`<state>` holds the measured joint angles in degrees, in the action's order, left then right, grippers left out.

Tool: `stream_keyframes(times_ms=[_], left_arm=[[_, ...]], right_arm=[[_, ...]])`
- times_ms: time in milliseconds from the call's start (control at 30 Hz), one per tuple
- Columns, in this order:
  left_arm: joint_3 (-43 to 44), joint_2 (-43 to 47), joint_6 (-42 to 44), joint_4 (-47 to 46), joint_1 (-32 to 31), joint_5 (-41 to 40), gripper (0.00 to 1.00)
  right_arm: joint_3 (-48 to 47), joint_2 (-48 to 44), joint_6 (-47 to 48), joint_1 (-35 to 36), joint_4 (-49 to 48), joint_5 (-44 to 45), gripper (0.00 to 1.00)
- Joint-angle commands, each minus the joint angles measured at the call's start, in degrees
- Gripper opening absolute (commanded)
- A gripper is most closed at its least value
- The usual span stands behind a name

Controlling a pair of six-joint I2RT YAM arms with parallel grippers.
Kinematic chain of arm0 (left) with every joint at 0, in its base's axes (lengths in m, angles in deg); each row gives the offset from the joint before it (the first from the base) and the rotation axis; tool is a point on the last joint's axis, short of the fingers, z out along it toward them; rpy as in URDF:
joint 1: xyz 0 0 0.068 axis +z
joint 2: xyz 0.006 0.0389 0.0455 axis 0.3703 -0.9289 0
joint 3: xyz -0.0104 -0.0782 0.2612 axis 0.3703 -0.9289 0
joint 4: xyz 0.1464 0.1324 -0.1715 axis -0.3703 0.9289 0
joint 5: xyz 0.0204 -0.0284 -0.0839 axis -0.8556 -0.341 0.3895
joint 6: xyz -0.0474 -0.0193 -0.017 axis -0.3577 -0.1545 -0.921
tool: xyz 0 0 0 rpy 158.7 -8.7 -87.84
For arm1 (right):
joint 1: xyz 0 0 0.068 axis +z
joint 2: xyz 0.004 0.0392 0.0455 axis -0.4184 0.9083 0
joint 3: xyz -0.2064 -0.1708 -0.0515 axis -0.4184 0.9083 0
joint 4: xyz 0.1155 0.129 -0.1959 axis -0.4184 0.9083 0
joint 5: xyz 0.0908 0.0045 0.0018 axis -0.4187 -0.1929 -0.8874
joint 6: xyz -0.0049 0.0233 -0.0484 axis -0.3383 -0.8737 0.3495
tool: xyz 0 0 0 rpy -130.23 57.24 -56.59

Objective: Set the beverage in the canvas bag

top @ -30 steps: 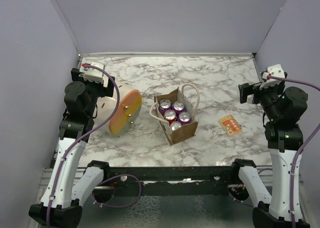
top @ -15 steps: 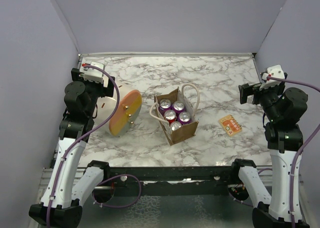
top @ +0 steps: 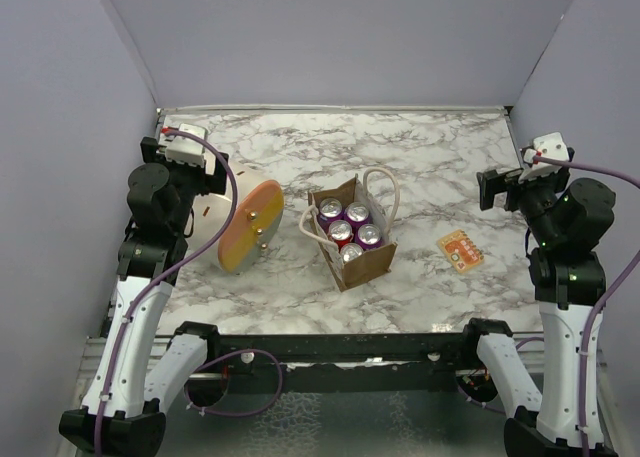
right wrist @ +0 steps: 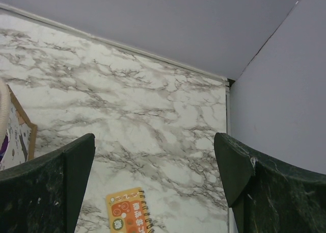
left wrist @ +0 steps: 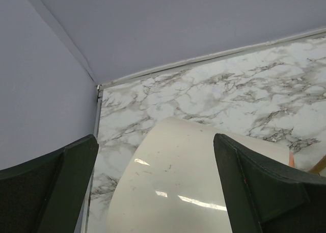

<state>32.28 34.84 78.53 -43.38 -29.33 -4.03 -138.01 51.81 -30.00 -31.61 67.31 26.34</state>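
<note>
While cans [top: 345, 229] stand packed upright in the bag [top: 366, 267], both arms hang off to the sides.
Sitting mid-worktop [top: 430, 157] with its mouth up, the bag keeps the cans from tipping, so the task looks done. The left tool [left wrist: 155, 138], spread and empty, faces over the cylinder [top: 243, 227]. The right tool [right wrist: 154, 136], also spread and empty, faces the far corner above the notepad [top: 460, 249], well apart from the bag, probably to leave it undisturbed.
</note>
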Motion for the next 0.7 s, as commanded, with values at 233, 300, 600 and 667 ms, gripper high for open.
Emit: stream_keyframes(times_ms=[233, 300, 600, 667], left_arm=[[-1.1, 1.5, -1.3, -0.6, 0.9, 1.5, 0.99], [-1.0, 1.6, -1.3, -0.5, 0.9, 1.5, 0.99], [-1.3, 1.3, -1.5, -0.8, 1.0, 1.6, 0.99], [-1.5, 1.3, -1.5, -0.8, 1.0, 1.7, 0.99]], right_arm=[[1.4, -0.5, 0.2, -0.3, 0.6, -2.0, 1.0], [1.4, -0.5, 0.2, -0.3, 0.6, -2.0, 1.0], [2.0, -0.7, 0.2, -0.3, 0.5, -1.9, 1.0], [1.9, -0.7, 0.2, -0.3, 0.5, -2.1, 1.0]])
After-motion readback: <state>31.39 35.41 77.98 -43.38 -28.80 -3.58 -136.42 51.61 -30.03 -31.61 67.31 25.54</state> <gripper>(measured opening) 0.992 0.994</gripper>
